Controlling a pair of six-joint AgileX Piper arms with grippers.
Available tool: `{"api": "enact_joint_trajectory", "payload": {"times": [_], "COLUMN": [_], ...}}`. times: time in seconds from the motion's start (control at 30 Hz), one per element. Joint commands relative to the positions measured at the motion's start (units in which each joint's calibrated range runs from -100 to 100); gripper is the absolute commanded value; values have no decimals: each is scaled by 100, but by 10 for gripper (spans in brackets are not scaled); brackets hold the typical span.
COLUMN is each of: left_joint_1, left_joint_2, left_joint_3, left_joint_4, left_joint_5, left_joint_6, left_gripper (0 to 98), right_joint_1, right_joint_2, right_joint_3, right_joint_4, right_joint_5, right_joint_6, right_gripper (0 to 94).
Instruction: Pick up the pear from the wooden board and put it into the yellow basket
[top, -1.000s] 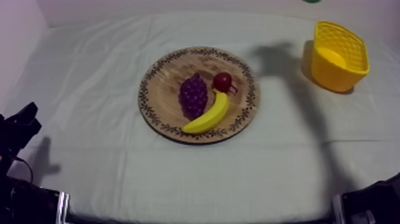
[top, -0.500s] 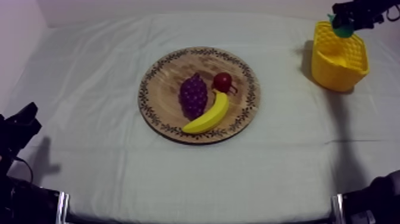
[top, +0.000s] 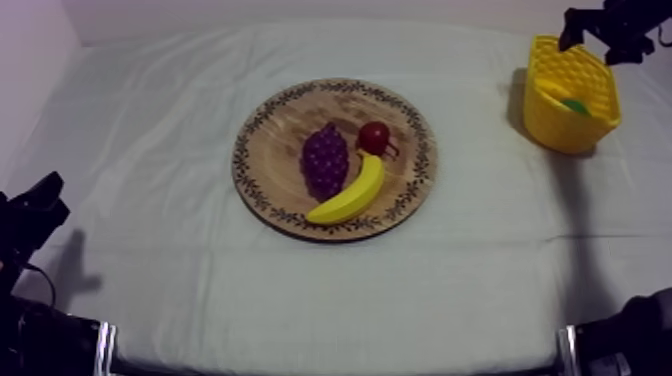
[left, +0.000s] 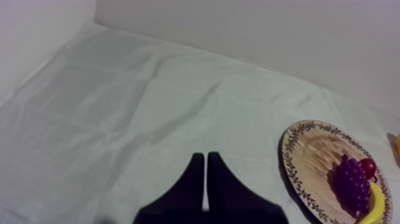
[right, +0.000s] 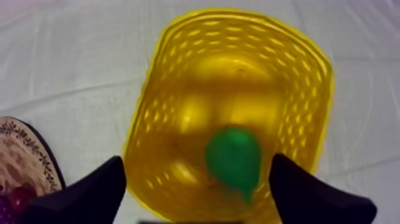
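While my right gripper (right: 195, 161) hangs above the yellow plastic basket (right: 309, 71), its two black fingers (right: 89, 193) stand wide apart and clamp nothing. Below the gap between them, the smooth green teardrop-shaped toy pear (right: 233, 158) lies on the basket's floor, inside the walls. Those walls are a glossy lattice pierced by rows of small oval holes, under a rounded, roughly rectangular rim. Just outside one finger, the round wooden board (top: 290, 120) shows an edge of its dark leaf-patterned rim, well apart from the basket.

My left gripper (left: 205, 164) has its fingers pressed together into a narrow black wedge, holding nothing, above bare cloth. Ahead of it and off to one side sits the board, its pale grain running in streaks inside the patterned rim. On the board rest a knobbly purple bunch of grapes (top: 325, 160), a shiny small red fruit (top: 374, 137) and a smooth curved yellow banana (top: 350, 192). The banana lies beside the grapes, with one tip by the red fruit.

A soft grey-white cloth (top: 180, 270) with shallow creases and folds covers the table. A plain pale wall (left: 268, 36) rises behind its far edge.
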Motion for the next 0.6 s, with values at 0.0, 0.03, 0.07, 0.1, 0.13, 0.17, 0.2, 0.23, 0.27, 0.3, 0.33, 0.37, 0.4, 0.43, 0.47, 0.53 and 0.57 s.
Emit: {"api": "enact_joint_trajectory", "payload": {"times": [0.0, 0.03, 0.07, 0.1, 0.13, 0.17, 0.2, 0.23, 0.27, 0.3, 0.33, 0.37, 0.4, 0.43, 0.47, 0.53, 0.57], "left_joint_1": [1, 1, 1, 1, 1, 1, 1, 1, 1, 1, 1, 1, 1, 1, 1, 1, 1], "left_joint_2": [0, 0, 0, 0, 0, 0, 0, 0, 0, 0, 0, 0, 0, 0, 0, 0, 0], "left_joint_3": [5, 5, 5, 5, 5, 5, 5, 5, 5, 5, 5, 5, 5, 5, 5, 5, 5], "left_joint_4": [0, 0, 0, 0, 0, 0, 0, 0, 0, 0, 0, 0, 0, 0, 0, 0, 0], "left_joint_5": [-1, -1, -1, -1, -1, -1, -1, -1, -1, -1, -1, -1, -1, -1, -1, -1, -1], "left_joint_6": [1, 1, 1, 1, 1, 1, 1, 1, 1, 1, 1, 1, 1, 1, 0, 0, 0], "left_gripper": [1, 1, 1, 1, 1, 1, 1, 1, 1, 1, 1, 1, 1, 1, 1, 1, 1], "right_joint_1": [-21, -35, -47, -58, -65, -71, -77, -88, -105, -133, -166, -201, -237, -273, -313, -404, -468], "right_joint_2": [-349, -517, -695, -889, -1094, -1308, -1532, -1763, -2003, -2248, -2503, -2763, -3029, -3302, -3585, -4173, -4462], "right_joint_3": [90, 147, 210, 278, 348, 424, 508, 603, 709, 827, 960, 1106, 1268, 1442, 1627, 2048, 2271], "right_joint_4": [28, 53, 81, 111, 134, 148, 156, 171, 197, 235, 277, 316, 353, 389, 418, 460, 487], "right_joint_5": [28, 28, 18, -1, -19, -32, -41, -52, -75, -109, -156, -212, -283, -365, -453, -671, -772], "right_joint_6": [-93, -136, -174, -213, -243, -264, -276, -290, -308, -335, -363, -385, -401, -416, -426, -442, -456], "right_gripper": [676, 658, 635, 609, 582, 557, 532, 510, 488, 465, 441, 415, 388, 361, 331, 259, 221]}}
